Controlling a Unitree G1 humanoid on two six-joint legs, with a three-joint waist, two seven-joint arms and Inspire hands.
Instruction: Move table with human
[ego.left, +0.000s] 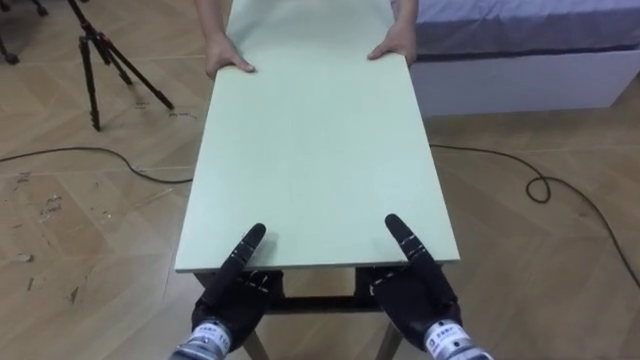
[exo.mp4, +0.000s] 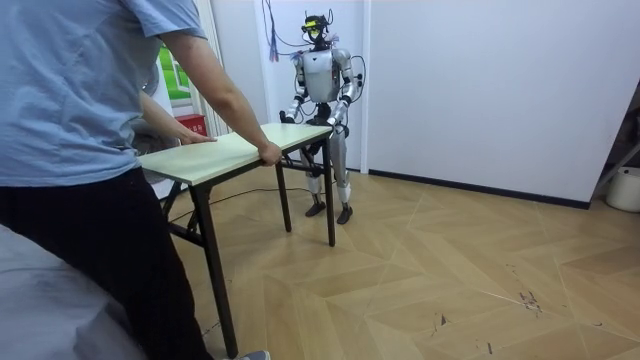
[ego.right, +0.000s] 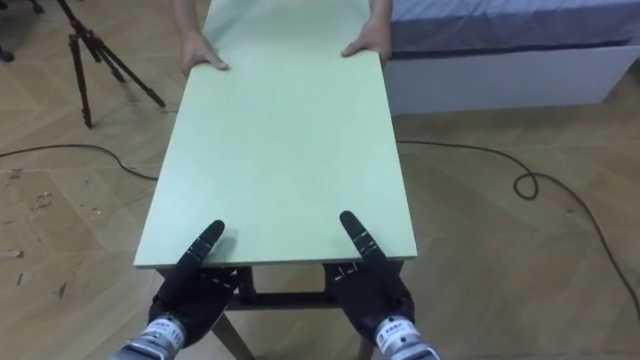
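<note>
Your left hand (ego.left: 232, 300) and right hand (ego.left: 415, 292) are both clamped on the near short edge of the pale green surface (ego.left: 315, 150). On each hand the thumb lies flat on top and the fingers are curled under the rim, pinching the board between them. The left hand sits near the near left corner and the right hand near the near right corner.

Just in from the far short edge, the person's hands (ego.left: 228, 58) grip the two long edges.

On the far right, the bed (ego.left: 520, 70) stands just beside the surface's far right corner, so you have little room there. On the far left, a tripod (ego.left: 105, 55) stands well apart from the left long edge. One cable (ego.left: 540, 185) loops across the floor on the right, and another (ego.left: 80, 153) runs along the left.

In the room view you stand close to the white wall, and bare parquet floor (exo.mp4: 450, 270) opens wide toward the room view's right.
</note>
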